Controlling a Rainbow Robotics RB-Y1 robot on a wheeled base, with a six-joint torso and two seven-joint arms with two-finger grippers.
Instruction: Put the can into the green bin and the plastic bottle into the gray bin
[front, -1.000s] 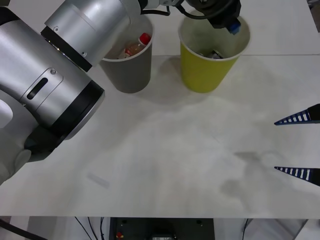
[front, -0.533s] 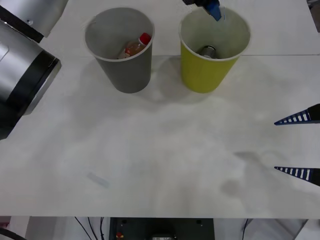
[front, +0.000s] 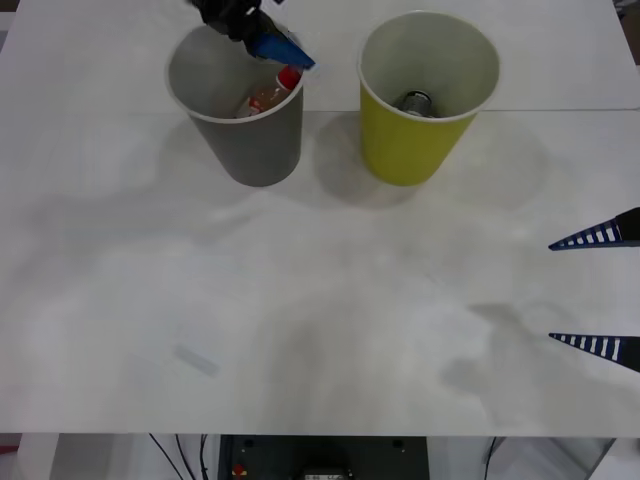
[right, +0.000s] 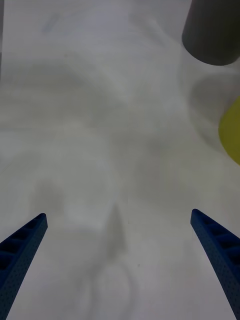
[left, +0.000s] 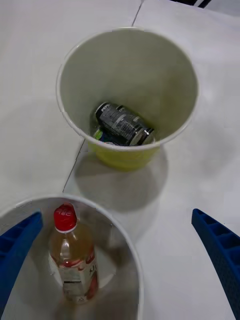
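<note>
The dark can (front: 415, 101) lies on its side at the bottom of the green bin (front: 408, 150); the left wrist view shows the can (left: 123, 125) inside the same green bin (left: 125, 155). The plastic bottle (front: 271, 94) with its red cap leans inside the gray bin (front: 255, 145), and the bottle (left: 73, 255) appears close below the left wrist camera. My left gripper (left: 120, 260) hovers open and empty over the gray bin's back rim, one blue finger (front: 283, 49) showing in the front view. My right gripper (front: 600, 292) stays open and empty at the table's right edge.
The two bins stand side by side at the back of the white table (front: 320, 300), with a narrow gap between them. From the right wrist, the gray bin (right: 212, 35) and an edge of the green bin (right: 231, 130) lie far ahead across bare tabletop.
My left gripper has swung left from over the green bin to over the gray bin, and the arm's bulk has left the front view. The right gripper has not moved.
</note>
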